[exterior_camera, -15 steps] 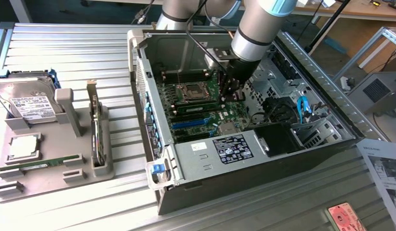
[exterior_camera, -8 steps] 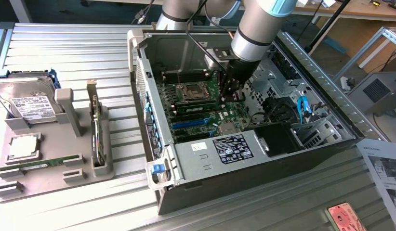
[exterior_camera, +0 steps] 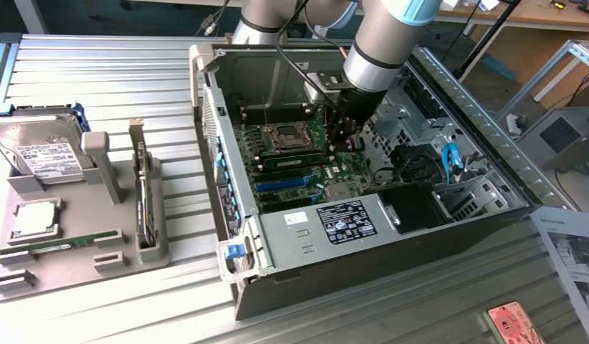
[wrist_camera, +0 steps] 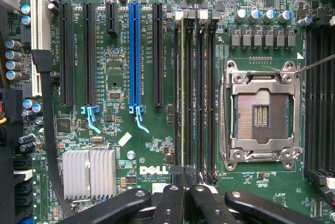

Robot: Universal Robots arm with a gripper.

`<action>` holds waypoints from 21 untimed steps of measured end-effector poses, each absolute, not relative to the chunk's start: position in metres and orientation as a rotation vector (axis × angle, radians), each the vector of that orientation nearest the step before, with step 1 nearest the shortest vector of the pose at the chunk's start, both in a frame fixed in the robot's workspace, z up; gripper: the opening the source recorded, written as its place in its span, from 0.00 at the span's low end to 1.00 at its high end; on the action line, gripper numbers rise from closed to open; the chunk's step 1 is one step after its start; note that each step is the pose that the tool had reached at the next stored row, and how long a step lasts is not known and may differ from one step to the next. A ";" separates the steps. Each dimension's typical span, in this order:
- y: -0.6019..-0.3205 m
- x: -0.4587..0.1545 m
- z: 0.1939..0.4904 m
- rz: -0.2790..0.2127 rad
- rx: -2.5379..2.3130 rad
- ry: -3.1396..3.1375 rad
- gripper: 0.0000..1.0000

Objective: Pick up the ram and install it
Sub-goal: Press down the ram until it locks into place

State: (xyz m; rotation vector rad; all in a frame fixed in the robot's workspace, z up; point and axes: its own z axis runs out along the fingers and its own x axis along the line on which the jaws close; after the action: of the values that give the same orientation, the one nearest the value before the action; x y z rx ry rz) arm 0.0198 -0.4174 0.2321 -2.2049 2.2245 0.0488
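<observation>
The ram (exterior_camera: 60, 244), a thin green stick, stands in a memory slot by the gripper; another lies flat in the grey tray (exterior_camera: 122, 261) at the exterior view's left, far from the arm. My gripper (exterior_camera: 345, 142) reaches down inside the open computer case, close above the motherboard beside the CPU socket (exterior_camera: 283, 135). In the wrist view the black fingertips (wrist_camera: 175, 187) are pressed together, and the gripper (wrist_camera: 184, 182) is shut with nothing visible between them. They hover at one end of the row of black memory slots (wrist_camera: 194, 88), next to the metal CPU socket (wrist_camera: 260, 114).
A silver hard drive (exterior_camera: 41, 150) and an upright card with a bracket (exterior_camera: 142, 193) also sit in the tray. Case walls (exterior_camera: 211, 143), a power supply (exterior_camera: 347, 218) and a blue cable (exterior_camera: 451, 159) surround the arm. Papers (exterior_camera: 572, 251) lie at the exterior view's right.
</observation>
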 end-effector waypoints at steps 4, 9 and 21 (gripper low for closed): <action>-0.417 0.020 0.232 0.049 -2.205 2.224 0.11; -0.417 0.020 0.231 0.049 -2.205 2.224 0.11; -0.417 0.020 0.230 0.048 -2.205 2.224 0.11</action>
State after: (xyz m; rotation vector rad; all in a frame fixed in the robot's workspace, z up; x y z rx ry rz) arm 0.0198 -0.4174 0.2302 -2.2046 2.2242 0.0482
